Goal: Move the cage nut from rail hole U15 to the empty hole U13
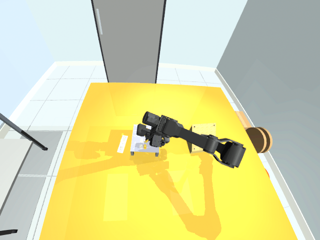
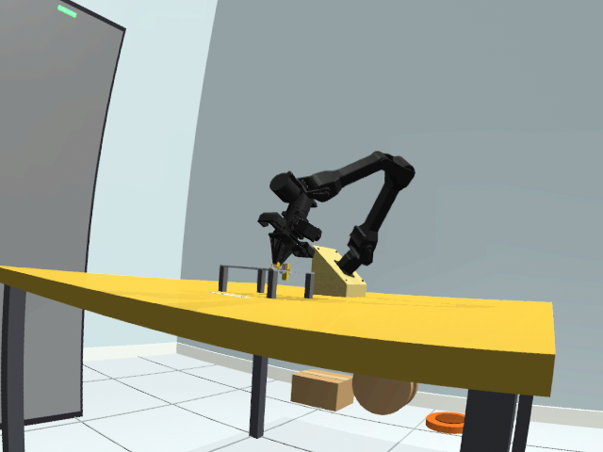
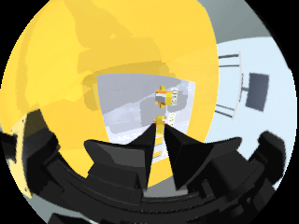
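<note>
Glossy table, matt arm
The yellow table is shining smoothly to its edges; the black arm is looking like matt plastic, the box like cardboard.

Other nut just beside the jaws.

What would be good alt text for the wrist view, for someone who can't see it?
The black gripper is shut on a small yellow cage nut at a pale rail plate. A second yellow cage nut sits just beyond it, beside a small white label; a yellow table surrounds the plate.
</note>
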